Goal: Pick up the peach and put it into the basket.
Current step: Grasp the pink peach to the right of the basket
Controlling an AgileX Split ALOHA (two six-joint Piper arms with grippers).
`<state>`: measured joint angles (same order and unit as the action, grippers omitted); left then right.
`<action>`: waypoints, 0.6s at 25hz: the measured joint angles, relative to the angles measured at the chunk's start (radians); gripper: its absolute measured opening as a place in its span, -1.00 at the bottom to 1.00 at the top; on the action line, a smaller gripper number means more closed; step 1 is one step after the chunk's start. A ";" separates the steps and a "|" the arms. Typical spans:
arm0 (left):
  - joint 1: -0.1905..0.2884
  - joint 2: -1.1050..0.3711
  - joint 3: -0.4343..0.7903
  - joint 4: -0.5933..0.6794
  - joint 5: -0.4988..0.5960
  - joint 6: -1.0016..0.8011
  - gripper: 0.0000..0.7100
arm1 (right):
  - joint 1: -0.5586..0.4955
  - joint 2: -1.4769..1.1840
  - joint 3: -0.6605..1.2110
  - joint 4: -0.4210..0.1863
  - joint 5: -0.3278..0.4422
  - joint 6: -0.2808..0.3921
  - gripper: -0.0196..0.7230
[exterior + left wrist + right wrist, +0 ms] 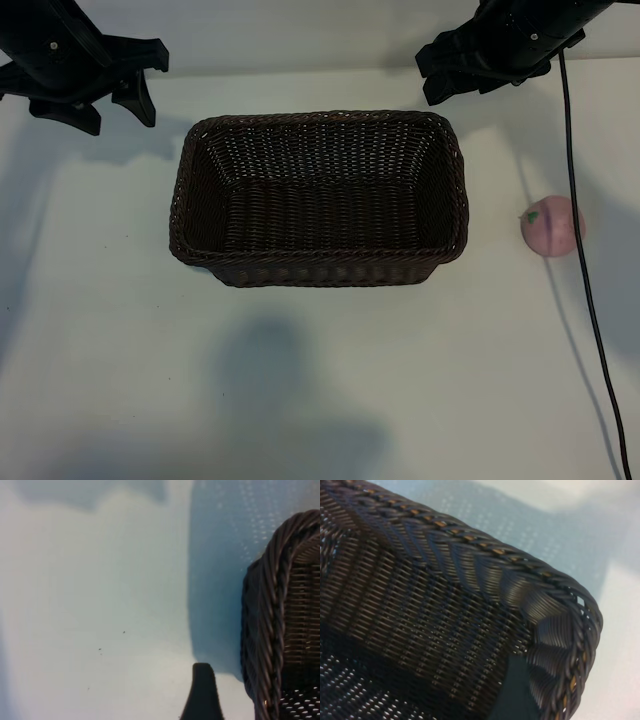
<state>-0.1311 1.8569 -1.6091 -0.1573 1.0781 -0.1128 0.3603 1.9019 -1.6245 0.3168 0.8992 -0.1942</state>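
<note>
Hands both stood wide and held nothing: right hand (470, 75) hung above the far right corner of the basket (318, 268), nearest the peach (551, 226), so probably the one to fetch it. Left hand (100, 95) sat off the far left corner, clear of the work. Peach lay on the tabletop (320, 400) just right of the basket, apart from it, beside a black cable (578, 200). Basket held nothing.

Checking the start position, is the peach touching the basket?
Apart. The exterior view shows bare table between the peach and the basket.
</note>
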 joint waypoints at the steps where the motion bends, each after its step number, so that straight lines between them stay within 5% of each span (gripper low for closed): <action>1: 0.000 0.000 0.000 0.003 0.002 0.001 0.51 | 0.000 0.000 0.000 0.000 0.000 0.000 0.63; 15: 0.000 0.003 0.000 -0.093 -0.043 0.030 0.51 | 0.000 0.000 0.000 0.000 0.001 0.000 0.63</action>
<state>-0.1311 1.8597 -1.6091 -0.2503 1.0348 -0.0829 0.3603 1.9019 -1.6245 0.3168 0.9003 -0.1942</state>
